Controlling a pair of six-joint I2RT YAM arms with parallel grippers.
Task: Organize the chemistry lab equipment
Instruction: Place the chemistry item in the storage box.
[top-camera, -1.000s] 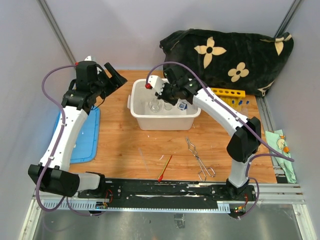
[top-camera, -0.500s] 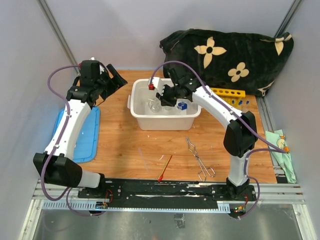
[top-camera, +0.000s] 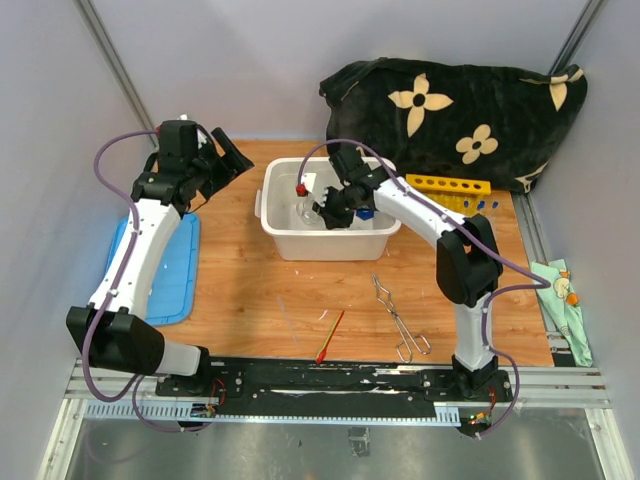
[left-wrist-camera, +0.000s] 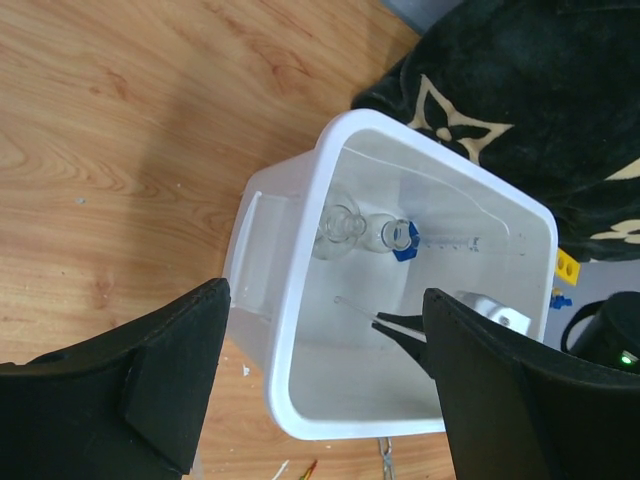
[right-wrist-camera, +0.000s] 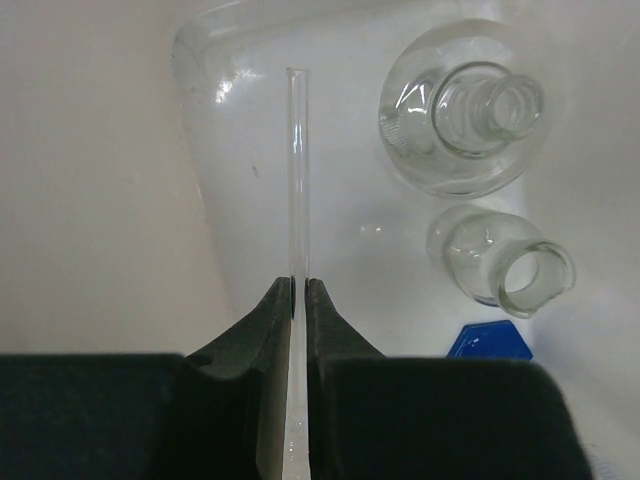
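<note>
Right gripper (right-wrist-camera: 298, 290) is down inside the white tub (top-camera: 325, 245), jaws pinched tight on a thin glass rod (right-wrist-camera: 297, 170). The rod runs straight out from the fingertips towards the tub's wall, and there's little room past its tip. Just beside it on the tub floor lie a round glass flask (right-wrist-camera: 462, 110) and a smaller glass bottle (right-wrist-camera: 505, 262), apart from the rod, with a measuring cylinder's blue base (right-wrist-camera: 490, 342) near them.

Left gripper (top-camera: 228, 160) hangs above the table's (top-camera: 250, 290) far-left part, just off the tub's left rim, jaws spread wide and holding nothing.

There's open wood in front of the tub. Towards the near edge lie the metal tongs (top-camera: 400, 320) and, to their left, the red-tipped stick (top-camera: 331, 336), the two apart. The yellow rack (top-camera: 455, 185) sits at the far-right edge against the black flowered cloth (top-camera: 450, 110), with blue-capped tubes (top-camera: 483, 205) just in front of it. A blue lid (top-camera: 165, 270) lies along the left edge, under the left arm.
</note>
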